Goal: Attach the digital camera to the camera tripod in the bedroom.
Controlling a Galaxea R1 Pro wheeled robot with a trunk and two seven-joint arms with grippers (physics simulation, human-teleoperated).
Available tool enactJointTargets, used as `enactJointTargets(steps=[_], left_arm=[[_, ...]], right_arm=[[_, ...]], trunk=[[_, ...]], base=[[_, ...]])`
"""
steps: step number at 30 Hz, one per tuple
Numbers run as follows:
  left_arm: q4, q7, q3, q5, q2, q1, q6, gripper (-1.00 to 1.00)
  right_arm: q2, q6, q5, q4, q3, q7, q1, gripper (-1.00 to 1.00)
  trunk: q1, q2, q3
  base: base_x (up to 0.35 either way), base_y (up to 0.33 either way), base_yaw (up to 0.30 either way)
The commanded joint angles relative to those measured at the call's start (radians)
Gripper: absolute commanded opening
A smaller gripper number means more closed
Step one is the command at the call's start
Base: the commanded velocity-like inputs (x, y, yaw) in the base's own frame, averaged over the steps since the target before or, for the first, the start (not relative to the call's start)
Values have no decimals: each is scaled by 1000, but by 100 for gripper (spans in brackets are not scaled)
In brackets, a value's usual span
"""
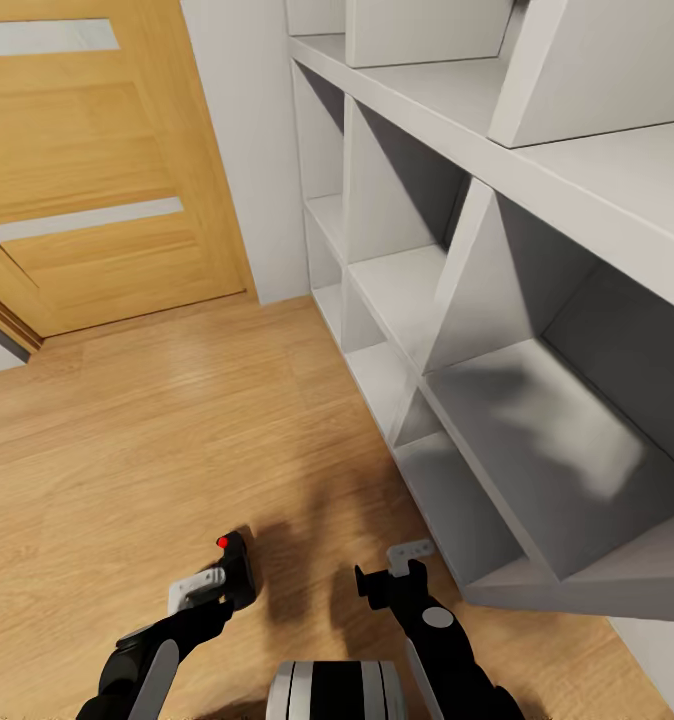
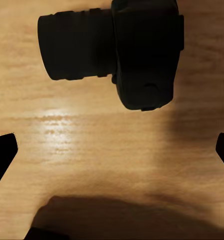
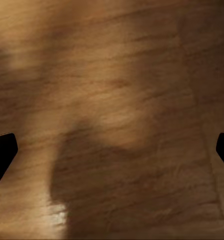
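The digital camera (image 1: 236,568) is seen in the head view near the bottom edge, left of centre, at the end of the left arm, its red dot turned up and to the far left. The left gripper (image 1: 220,585) is placed right at it, but whether the camera is pinched there cannot be told from this view. In the left wrist view the camera (image 2: 141,52) is shown from above with its lens barrel to one side, over the wood floor (image 2: 92,145); the two fingertips (image 2: 2,155) are spread wide at the edges of the picture and nothing is seen between them. The right gripper (image 1: 392,575) is held low beside the white cubby shelf (image 1: 537,330), which runs from near right to far centre. In the right wrist view its fingertips (image 3: 2,152) are likewise spread apart over shadowed floor. A wooden door (image 1: 87,170) with two pale panels is seen far left. No readable writing is visible on any surface
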Motion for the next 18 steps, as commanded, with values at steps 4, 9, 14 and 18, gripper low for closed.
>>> enactJointTargets(steps=[4, 9, 14, 18], left_arm=[[-1, 23, 1, 11, -1, -1, 3, 100], [-1, 25, 1, 11, -1, 0, 3, 100], [-1, 26, 1, 11, -1, 0, 3, 100], [-1, 27, 1, 11, -1, 1, 3, 100]], right_arm=[[0, 8, 10, -2, 1, -2, 0, 100], [0, 8, 10, -2, 0, -2, 0, 100], [0, 9, 11, -3, 0, -2, 0, 100], [0, 10, 11, -5, 0, -2, 0, 100]], trunk=[[2, -1, -16], [4, -2, -36], [6, -4, -55], [8, -5, -70]], base=[[0, 0, 0], [0, 0, 0], [0, 0, 0], [0, 0, 0]])
